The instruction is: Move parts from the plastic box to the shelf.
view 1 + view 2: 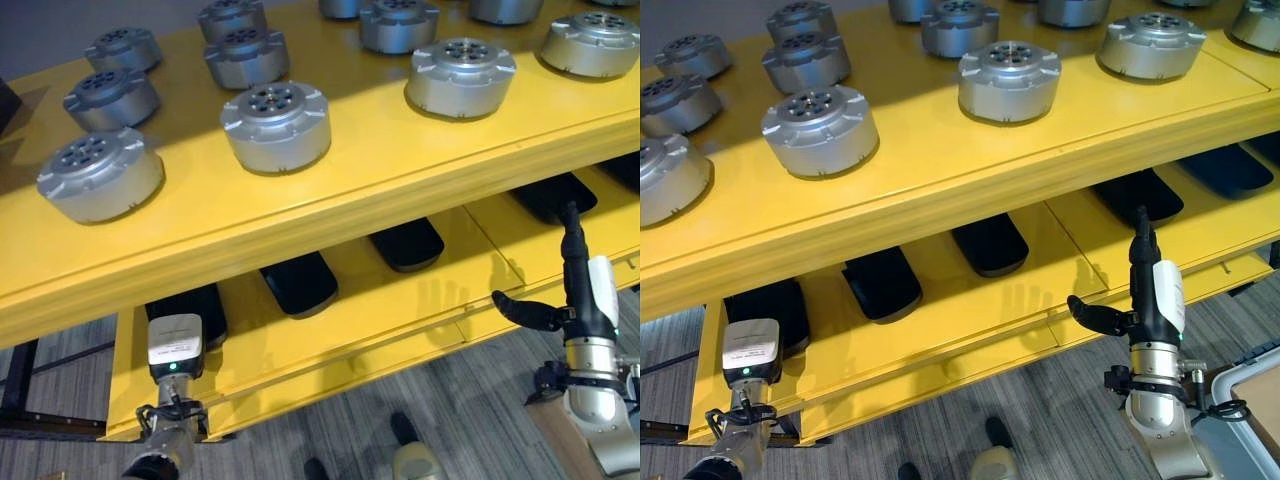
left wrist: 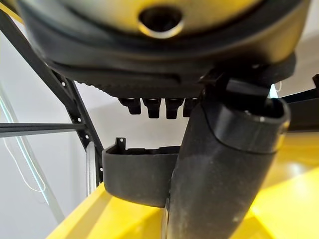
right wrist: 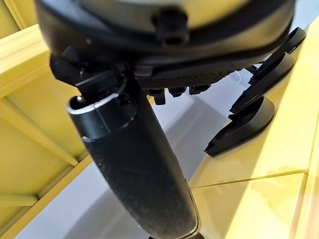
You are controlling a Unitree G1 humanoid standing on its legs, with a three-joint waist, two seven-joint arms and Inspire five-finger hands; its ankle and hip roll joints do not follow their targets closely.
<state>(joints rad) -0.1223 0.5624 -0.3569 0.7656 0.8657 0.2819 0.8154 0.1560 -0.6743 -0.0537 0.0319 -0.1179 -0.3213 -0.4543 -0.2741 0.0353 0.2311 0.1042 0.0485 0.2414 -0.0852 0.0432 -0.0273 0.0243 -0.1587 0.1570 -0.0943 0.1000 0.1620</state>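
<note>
Several round silver parts (image 1: 276, 125) stand on the top tier of the yellow shelf (image 1: 330, 205). On the lower tier lie flat black parts (image 1: 298, 282). My right hand (image 1: 577, 300) stands upright in front of the lower tier at the right, fingers straight, thumb spread, holding nothing. In the right wrist view its thumb (image 3: 134, 164) shows large, with black parts (image 3: 241, 127) beyond. My left hand (image 2: 149, 59) reaches under the top tier at the lower left. Its fingers (image 2: 149, 105) are straight and empty, and a black part (image 2: 137, 177) lies just past them.
The corner of a pale box (image 1: 1252, 395) shows at the lower right, beside my right arm. The shelf's dark frame legs (image 1: 20, 385) stand at the far left. Grey carpet (image 1: 400, 400) lies in front of the shelf.
</note>
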